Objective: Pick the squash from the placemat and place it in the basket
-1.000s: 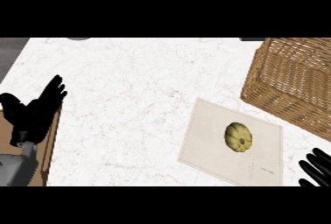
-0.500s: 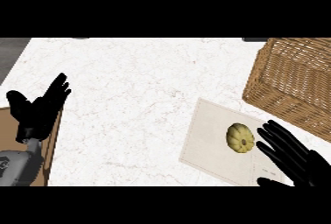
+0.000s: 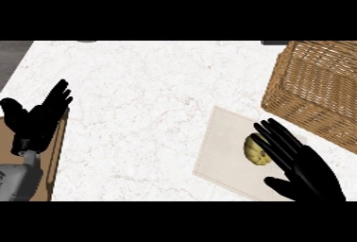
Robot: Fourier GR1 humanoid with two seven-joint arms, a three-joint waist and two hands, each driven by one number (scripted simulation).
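Two hands show, and only one is doing the job. My right hand (image 3: 303,165) is over the pale placemat (image 3: 219,158) with its fingers straight and spread, holding nothing. The little yellow squash (image 3: 255,150) lies on the placemat, just beside those fingers and partly hidden under them. I think this is the reaching step; the squash is not picked up yet. Next I need to lower the hand and curl the fingers around the squash, then lift it up to the wicker basket (image 3: 314,92) close by on the white counter (image 3: 153,104). My left hand (image 3: 38,120) rests open at the left edge, fingers up.
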